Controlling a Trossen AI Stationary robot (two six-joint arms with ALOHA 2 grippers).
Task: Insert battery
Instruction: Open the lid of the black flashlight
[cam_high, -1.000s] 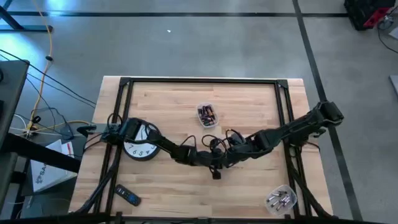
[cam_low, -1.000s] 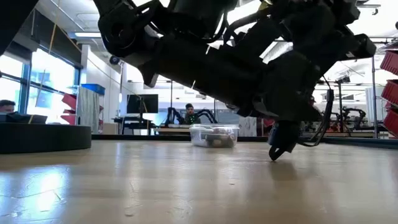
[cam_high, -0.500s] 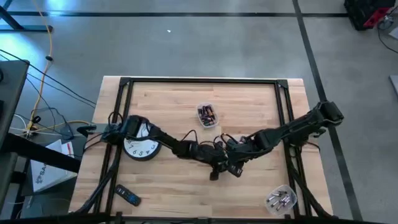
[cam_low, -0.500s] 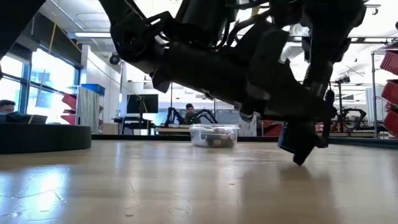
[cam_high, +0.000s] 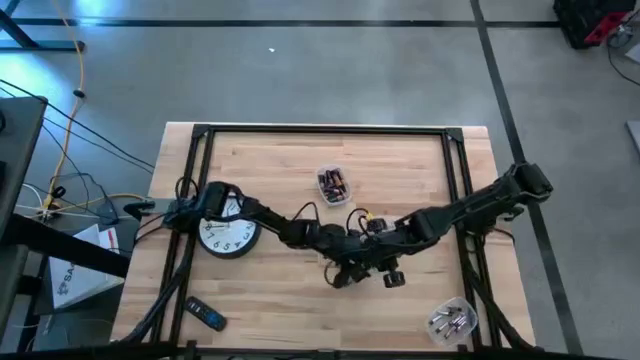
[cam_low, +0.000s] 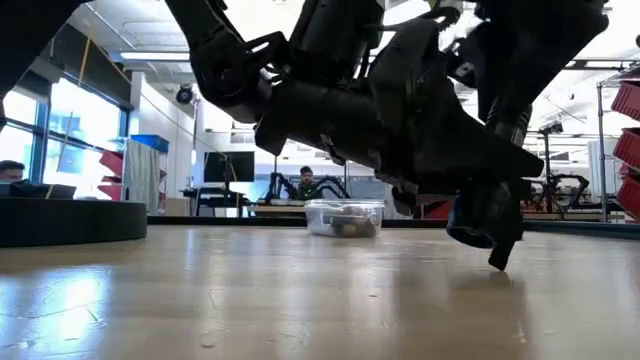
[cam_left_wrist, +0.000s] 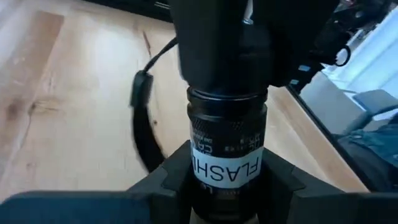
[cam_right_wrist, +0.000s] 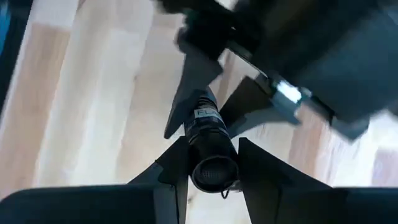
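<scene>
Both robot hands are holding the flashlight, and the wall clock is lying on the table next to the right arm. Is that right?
Not quite. Both grippers do hold the flashlight, but the high view shows the clock lying beside the left arm, not the right. Left gripper, right gripper.

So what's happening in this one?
Both arms meet at mid-table, sharing a black flashlight. The left gripper clamps its labelled body, and the right gripper clamps the other end, whose closed cap faces that wrist camera. A tub of batteries sits behind them, with a clock at the left.
</scene>
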